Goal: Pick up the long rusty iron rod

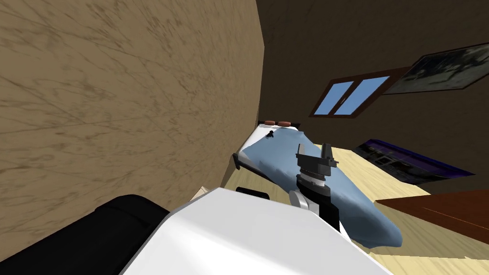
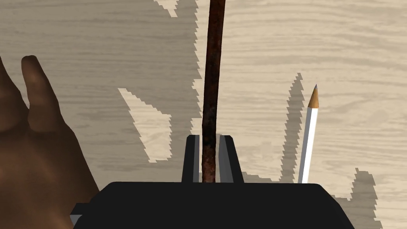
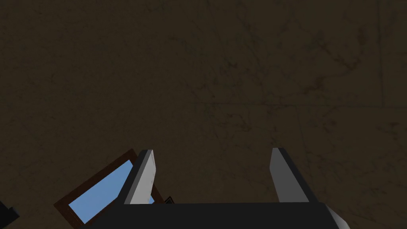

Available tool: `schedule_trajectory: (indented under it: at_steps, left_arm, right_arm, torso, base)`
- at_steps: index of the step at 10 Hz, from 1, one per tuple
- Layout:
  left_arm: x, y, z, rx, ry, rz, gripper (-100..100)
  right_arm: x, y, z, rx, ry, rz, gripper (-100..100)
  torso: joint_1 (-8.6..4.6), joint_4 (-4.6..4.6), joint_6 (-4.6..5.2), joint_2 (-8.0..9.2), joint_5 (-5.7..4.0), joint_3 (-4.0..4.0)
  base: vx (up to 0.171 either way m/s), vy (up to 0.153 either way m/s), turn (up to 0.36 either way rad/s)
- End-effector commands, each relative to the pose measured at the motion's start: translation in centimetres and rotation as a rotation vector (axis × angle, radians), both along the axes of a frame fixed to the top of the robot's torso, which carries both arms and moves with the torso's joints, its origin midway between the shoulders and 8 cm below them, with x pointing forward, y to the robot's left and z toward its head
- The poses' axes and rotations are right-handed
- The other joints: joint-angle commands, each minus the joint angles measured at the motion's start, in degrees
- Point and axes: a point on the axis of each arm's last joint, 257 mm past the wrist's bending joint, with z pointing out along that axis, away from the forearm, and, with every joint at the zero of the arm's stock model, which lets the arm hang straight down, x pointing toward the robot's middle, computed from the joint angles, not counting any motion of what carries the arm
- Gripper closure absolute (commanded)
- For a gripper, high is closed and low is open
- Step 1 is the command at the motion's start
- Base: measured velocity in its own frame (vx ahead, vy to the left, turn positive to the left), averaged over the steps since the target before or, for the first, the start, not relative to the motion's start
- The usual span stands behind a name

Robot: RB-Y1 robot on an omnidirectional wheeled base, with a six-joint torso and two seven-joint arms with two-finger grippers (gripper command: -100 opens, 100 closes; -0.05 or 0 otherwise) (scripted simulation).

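Left end effector (image 2: 210, 137): fingers not yet closed on long rusty rod (image 2: 212, 79), one blade each side with narrow gap. Rod runs straight out from between fingers, away past picture edge, over pale wood-grain surface (image 2: 99, 39); cannot tell if table or floor. White pencil (image 2: 309, 143) with tan tip lies to one side, apart from rod, bare surface between. Brown finger-shaped object (image 2: 35, 139) on other side, also apart from rod. Right end effector (image 3: 214, 153): fingers spread wide, nothing held; raised above bed (image 1: 272, 153) with blue cover.
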Motion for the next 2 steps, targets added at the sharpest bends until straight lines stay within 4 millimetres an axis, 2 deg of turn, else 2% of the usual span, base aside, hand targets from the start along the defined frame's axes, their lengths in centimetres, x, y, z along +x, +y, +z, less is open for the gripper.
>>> schedule_trajectory:
  at_steps: [1,2]
  left_arm:
    - [0.00,0.00,0.00,0.000,0.000,0.000,100]
    - [-0.02,0.03,0.06,-0.001,-0.001,0.004,0]
  right_arm:
    - [0.00,0.00,0.00,0.000,0.000,0.000,0]
    - [0.00,0.00,0.00,0.000,0.000,0.000,0]
  torso:
    - [0.00,0.00,0.00,0.00,0.00,0.00]
    - [0.13,0.00,-0.02,-0.07,0.05,-0.03]
  base:
    - [-0.026,-0.024,-0.021]
    - [-0.004,-0.005,0.006]
